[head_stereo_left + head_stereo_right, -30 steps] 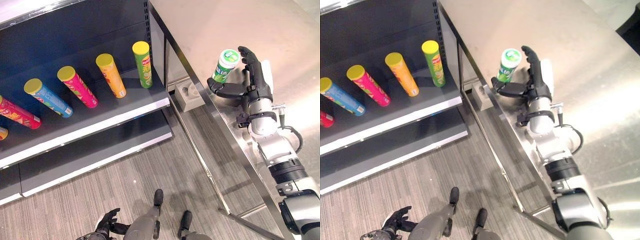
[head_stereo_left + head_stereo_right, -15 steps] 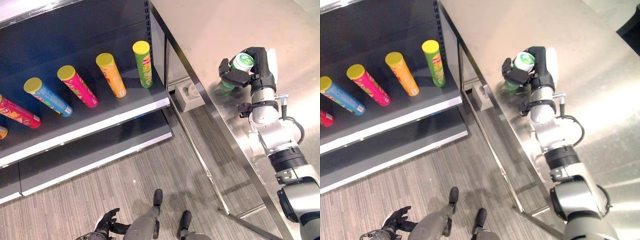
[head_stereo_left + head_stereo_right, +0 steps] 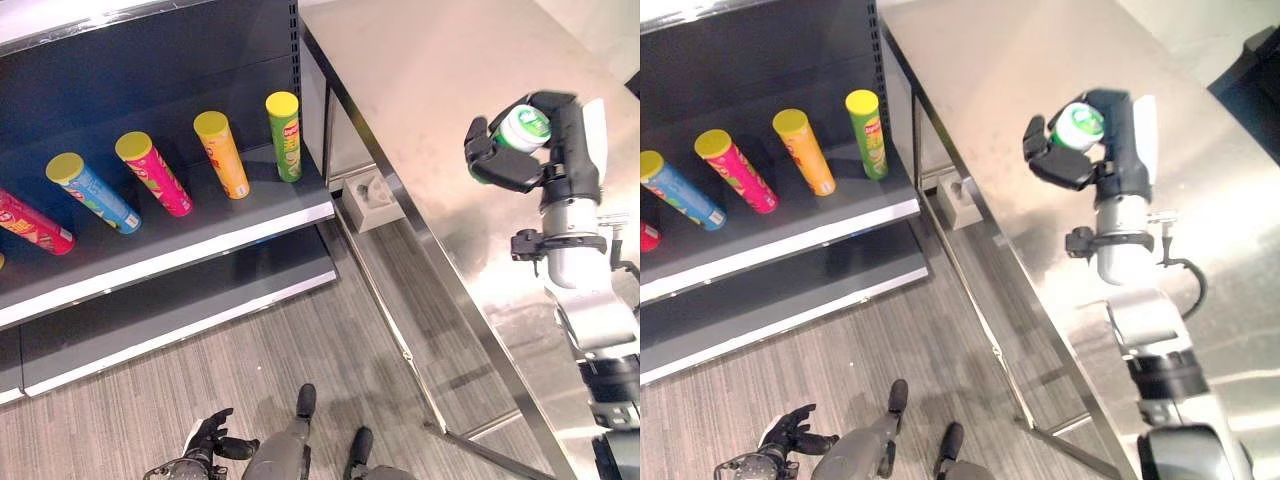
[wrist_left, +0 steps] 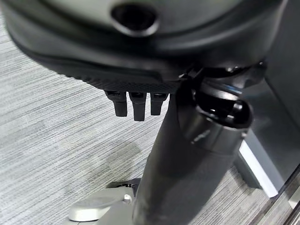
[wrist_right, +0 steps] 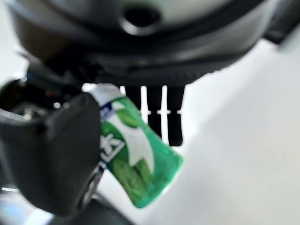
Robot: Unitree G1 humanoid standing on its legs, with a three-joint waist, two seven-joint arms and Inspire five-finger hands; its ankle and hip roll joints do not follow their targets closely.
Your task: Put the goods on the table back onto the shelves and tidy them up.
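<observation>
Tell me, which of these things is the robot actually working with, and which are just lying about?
Part of the job:
- green bottle, gripped in the right hand above the steel table
- dark shelf it should go on

Just there:
- tall cans already standing on the shelf
- small white block on the floor
- left hand, idle beside the leg

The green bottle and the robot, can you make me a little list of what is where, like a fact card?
held thing: green bottle with a white cap
holder: right hand, fingers and thumb curled round the bottle
bottle's place: lifted above the steel table
left hand: hanging beside the leg, fingers relaxed, holding nothing
shelf: dark shelf left of the table
on the shelf: a row of tall tubes standing apart: green tube, orange tube, pink tube, blue tube, red tube
</observation>
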